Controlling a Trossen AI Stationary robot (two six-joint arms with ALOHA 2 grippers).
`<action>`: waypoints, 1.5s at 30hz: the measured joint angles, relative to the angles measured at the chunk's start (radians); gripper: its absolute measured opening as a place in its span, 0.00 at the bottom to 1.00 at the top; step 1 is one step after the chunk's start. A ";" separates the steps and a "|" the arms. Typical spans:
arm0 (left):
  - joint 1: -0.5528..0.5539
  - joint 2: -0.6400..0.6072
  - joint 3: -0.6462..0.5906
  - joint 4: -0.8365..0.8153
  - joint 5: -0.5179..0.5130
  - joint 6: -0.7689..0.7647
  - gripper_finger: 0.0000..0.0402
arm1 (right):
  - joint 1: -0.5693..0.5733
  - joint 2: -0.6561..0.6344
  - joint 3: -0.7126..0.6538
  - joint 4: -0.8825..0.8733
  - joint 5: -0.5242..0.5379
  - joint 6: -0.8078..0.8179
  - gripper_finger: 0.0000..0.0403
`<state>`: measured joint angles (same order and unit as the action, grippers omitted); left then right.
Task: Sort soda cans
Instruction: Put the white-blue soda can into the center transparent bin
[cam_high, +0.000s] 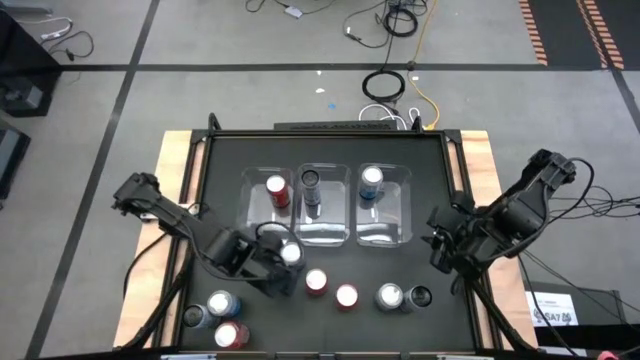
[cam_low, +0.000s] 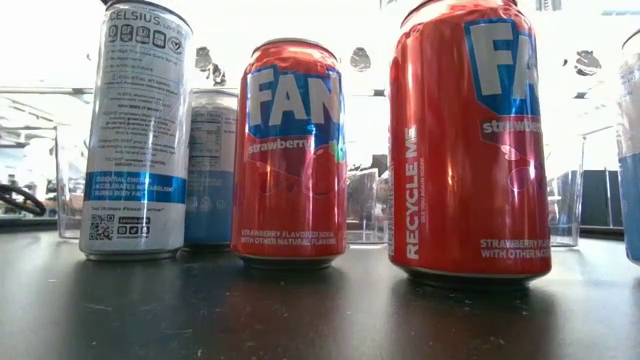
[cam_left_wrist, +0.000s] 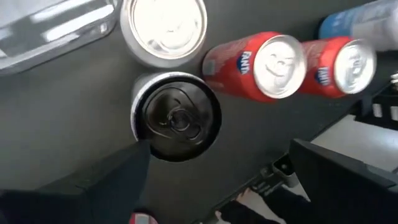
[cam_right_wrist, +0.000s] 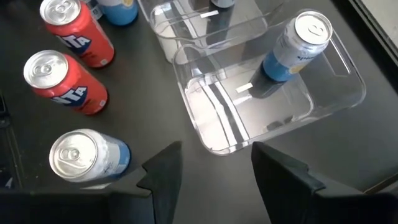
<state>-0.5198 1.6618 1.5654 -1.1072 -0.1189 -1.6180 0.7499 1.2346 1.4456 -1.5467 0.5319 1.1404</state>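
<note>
Your low view gives the print: two red cans (cam_low: 289, 152) read "FAN…" and "strawberry", the nearer also "RECYCLE ME"; left of them a silver can (cam_low: 137, 130) reads "CELSIUS"; the wrist views show "Fanta" on the red cans' sides.

Only your high view shows the whole layout: three clear bins (cam_high: 327, 206) side by side at mid-table, one can in each; a red one (cam_high: 277, 191) in the left bin, a dark one (cam_high: 311, 186) in the middle, a silver-blue one (cam_high: 371, 183) in the right; loose cans stand in front of the bins along the near edge, two red ones (cam_high: 331, 288) in the middle, more at either end.

Your left gripper (cam_high: 281, 262) is raised in front of the left bin, fingers spread wide, not pinching anything; its wrist view alone shows a black-topped can (cam_left_wrist: 176, 117) just ahead of the fingers, a silver top (cam_left_wrist: 165, 28) beyond it.

Your right gripper (cam_high: 441, 243) hangs right of the bins, fingers (cam_right_wrist: 163, 171) parted and empty; its wrist view looks into the right bin (cam_right_wrist: 219, 134) at the silver-blue can.
</note>
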 joint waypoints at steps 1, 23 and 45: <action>0.000 0.009 0.000 0.000 0.005 0.000 0.98 | 0.003 0.000 0.000 0.000 0.003 -0.001 0.46; 0.016 0.025 0.016 -0.005 0.037 -0.043 0.98 | 0.040 0.000 0.000 0.000 0.021 -0.004 0.46; 0.016 0.026 0.011 -0.058 -0.015 -0.016 0.98 | 0.040 0.000 -0.001 0.006 0.023 0.027 0.46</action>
<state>-0.5041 1.6880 1.5761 -1.1652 -0.1341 -1.6337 0.7895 1.2346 1.4451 -1.5410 0.5545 1.1671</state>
